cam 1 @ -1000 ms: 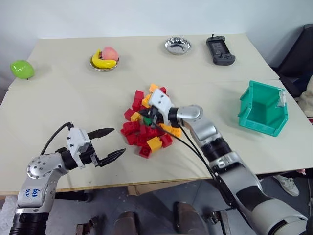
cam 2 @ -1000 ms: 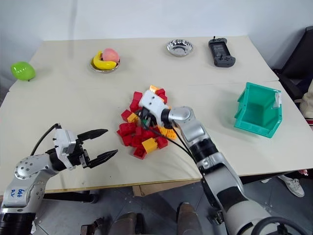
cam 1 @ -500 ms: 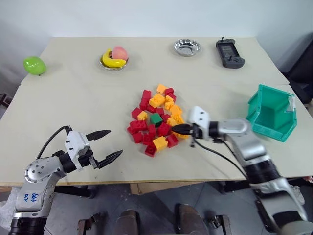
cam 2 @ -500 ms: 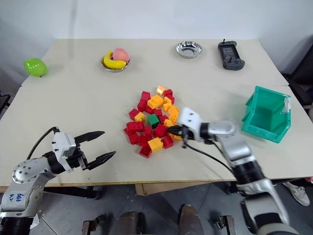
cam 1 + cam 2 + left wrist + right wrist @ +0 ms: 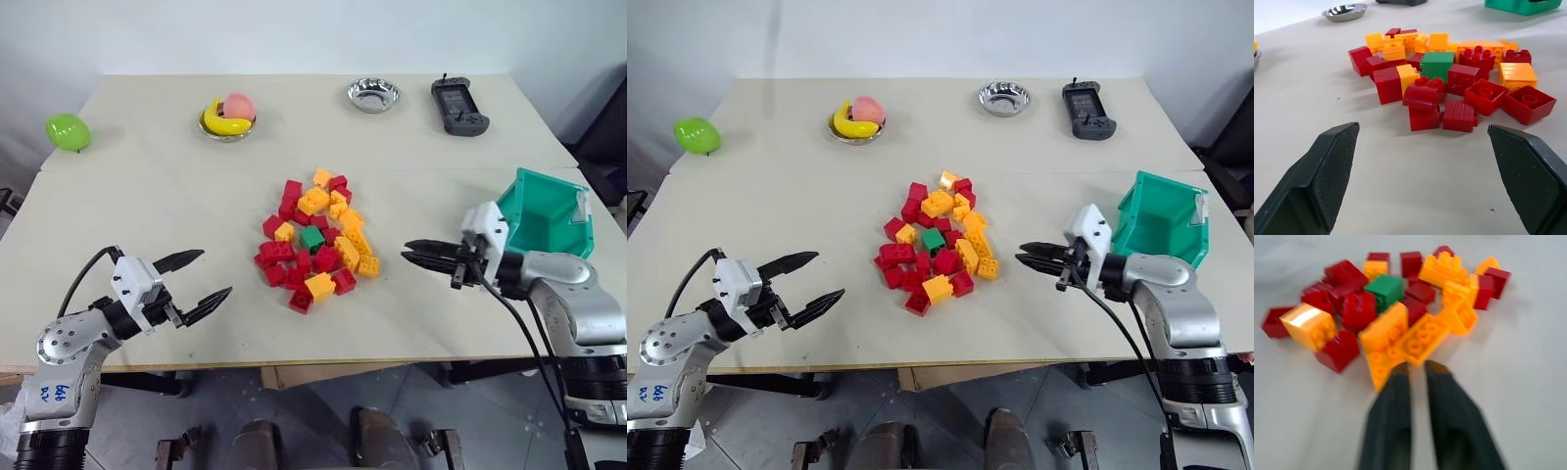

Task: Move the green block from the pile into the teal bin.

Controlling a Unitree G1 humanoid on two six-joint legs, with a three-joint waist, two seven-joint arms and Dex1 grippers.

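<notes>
Meanwhile, the right hand [image 5: 1036,257] hovers empty over the counter [image 5: 147,206], its two black fingers [image 5: 1393,431] a narrow slit apart and aimed at the pile [image 5: 318,240] from a short way off, with the teal bin [image 5: 549,211] just behind its wrist; the left hand [image 5: 196,284] hangs near the counter's front edge, fingers [image 5: 1327,171] spread wide, well apart from the bricks. At the pile's middle the green block [image 5: 313,237] sits among red and yellow-orange bricks, untouched by either hand. Along the far side stand a lime-green ball [image 5: 66,130], a bowl of fruit [image 5: 227,116], a small steel bowl [image 5: 373,94] and a black handheld controller [image 5: 458,105]
</notes>
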